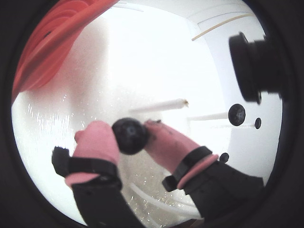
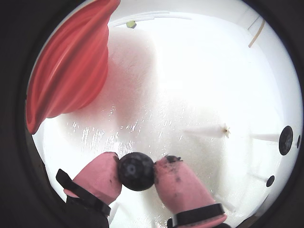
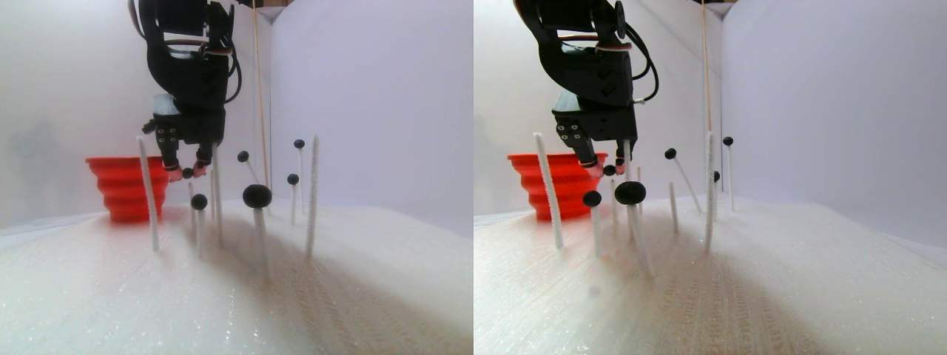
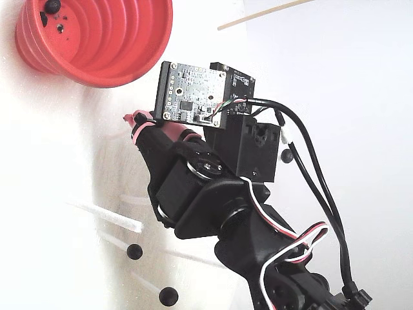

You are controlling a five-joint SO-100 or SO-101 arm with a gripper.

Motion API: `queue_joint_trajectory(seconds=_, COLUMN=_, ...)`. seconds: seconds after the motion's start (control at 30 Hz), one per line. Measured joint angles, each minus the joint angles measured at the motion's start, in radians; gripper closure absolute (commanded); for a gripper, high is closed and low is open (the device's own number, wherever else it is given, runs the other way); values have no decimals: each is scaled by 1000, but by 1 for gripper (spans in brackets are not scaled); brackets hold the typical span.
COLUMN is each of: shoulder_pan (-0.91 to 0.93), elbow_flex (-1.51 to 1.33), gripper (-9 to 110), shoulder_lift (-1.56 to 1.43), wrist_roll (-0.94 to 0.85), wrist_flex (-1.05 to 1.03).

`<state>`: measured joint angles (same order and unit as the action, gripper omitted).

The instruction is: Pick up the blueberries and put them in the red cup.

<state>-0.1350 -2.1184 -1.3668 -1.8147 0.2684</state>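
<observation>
My gripper [image 1: 129,134] has pink-padded fingers and is shut on one black blueberry [image 1: 130,137], held clear above the white floor. It shows the same way in the other wrist view, gripper [image 2: 137,170] on the blueberry [image 2: 135,173]. The red cup [image 1: 50,45] lies up and to the left in both wrist views [image 2: 71,66]. In the stereo pair view my gripper [image 3: 186,172] hangs just right of the cup [image 3: 122,188]. In the fixed view the cup [image 4: 122,45] holds at least two blueberries on its base. More blueberries [image 3: 257,195] sit on thin white sticks.
Several white sticks stand around my gripper, one bare [image 1: 161,105] just beyond the fingers and a tall one [image 3: 148,194] in front of the cup. Other stick-mounted blueberries [image 1: 236,113] stand to the right. A black camera body [image 1: 251,66] juts in at right. White walls enclose the floor.
</observation>
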Motion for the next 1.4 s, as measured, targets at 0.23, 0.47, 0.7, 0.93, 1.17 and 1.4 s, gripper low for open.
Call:
queue_joint_trajectory(seconds=0.23, shoulder_pan=0, elbow_flex=-34, gripper=90, shoulder_lift=-64, wrist_roll=2, wrist_flex=-26)
queue_joint_trajectory(seconds=0.47, shoulder_pan=0, elbow_flex=-67, gripper=90, shoulder_lift=-127, wrist_roll=2, wrist_flex=-57)
queue_joint_trajectory(seconds=0.7, shoulder_pan=-21, elbow_flex=-91, gripper=90, shoulder_lift=-193, wrist_roll=2, wrist_flex=-84)
queue_joint_trajectory(seconds=0.93, shoulder_pan=-41, elbow_flex=-106, gripper=90, shoulder_lift=-250, wrist_roll=2, wrist_flex=-112)
queue_joint_trajectory(seconds=1.17, shoulder_pan=-81, elbow_flex=-106, gripper=90, shoulder_lift=-295, wrist_roll=20, wrist_flex=-121)
queue_joint_trajectory(seconds=1.4, shoulder_pan=-127, elbow_flex=-106, gripper=90, shoulder_lift=-313, wrist_roll=35, wrist_flex=-121)
